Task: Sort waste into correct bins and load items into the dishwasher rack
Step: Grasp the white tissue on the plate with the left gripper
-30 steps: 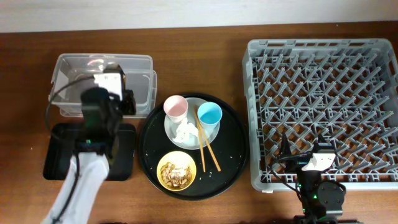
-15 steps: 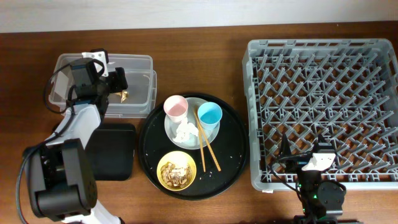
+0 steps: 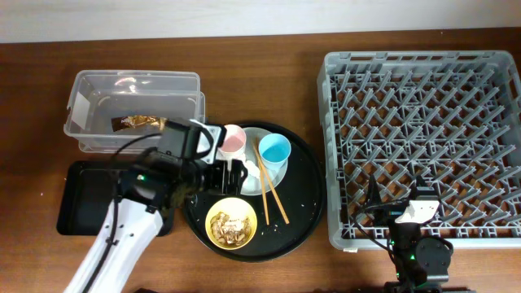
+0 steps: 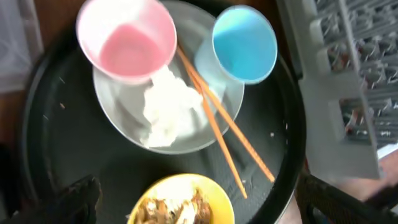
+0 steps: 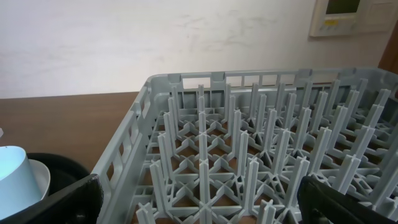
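Left hand (image 3: 228, 174), spread wide and empty, is hovering over the tissue (image 4: 165, 112). It looks soft, light and crushable, so pinching its raised middle should work.

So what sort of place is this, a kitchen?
Probably a test bench staged as a dish-clearing station: a wooden table with a grey dishwasher rack, a round black tray of used dishes and a clear tub holding a wrapper.
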`<state>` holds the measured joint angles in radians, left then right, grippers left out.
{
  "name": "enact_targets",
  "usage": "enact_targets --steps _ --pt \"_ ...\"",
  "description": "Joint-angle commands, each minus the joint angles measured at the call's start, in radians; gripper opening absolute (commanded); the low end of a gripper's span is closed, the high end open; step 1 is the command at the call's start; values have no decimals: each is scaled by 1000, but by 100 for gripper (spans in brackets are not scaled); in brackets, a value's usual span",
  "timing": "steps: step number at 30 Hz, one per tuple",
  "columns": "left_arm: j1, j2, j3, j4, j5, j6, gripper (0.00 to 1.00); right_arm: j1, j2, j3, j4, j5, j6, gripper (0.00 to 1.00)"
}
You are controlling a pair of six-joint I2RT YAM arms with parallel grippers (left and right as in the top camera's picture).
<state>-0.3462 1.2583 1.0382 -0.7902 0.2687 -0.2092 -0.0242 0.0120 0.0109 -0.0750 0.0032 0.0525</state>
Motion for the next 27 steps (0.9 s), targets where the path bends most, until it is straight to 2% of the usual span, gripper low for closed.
enact_targets --steps 1,3,6,10,15,21,22,23,24,25,26,27 --pt "-62 -11 -101 38 -56 -93 99 5 -6 -5 -5 11 8 98" --pt "-83 -8 -148 100 -58 -94 99 5 -6 -5 -5 11 8 98" --pt "-95 39 -187 191 -179 -142 99 5 -6 -5 -5 11 8 98" --pt "-101 212 -187 312 -179 -143 98 5 -6 -5 -5 11 8 98" --pt "-106 325 -187 459 -180 -143 82 5 -6 -5 -5 11 8 98" --pt "-126 420 -187 527 -180 -169 82 5 -6 -5 -5 11 8 98" --pt "-150 432 -187 547 -194 -168 76 5 -6 -5 -5 11 8 98" --pt "-161 432 -187 546 -227 -168 62 5 -6 -5 -5 11 8 98" --pt "-171 432 -187 544 -262 -168 44 5 -6 -5 -5 11 8 98" --pt "-171 432 -187 543 -270 -168 38 5 -6 -5 -5 11 8 98" --pt "-171 432 -187 543 -270 -168 19 5 -6 -5 -5 11 8 98" --pt "-171 432 -187 543 -270 -168 11 5 -6 -5 -5 11 8 98"
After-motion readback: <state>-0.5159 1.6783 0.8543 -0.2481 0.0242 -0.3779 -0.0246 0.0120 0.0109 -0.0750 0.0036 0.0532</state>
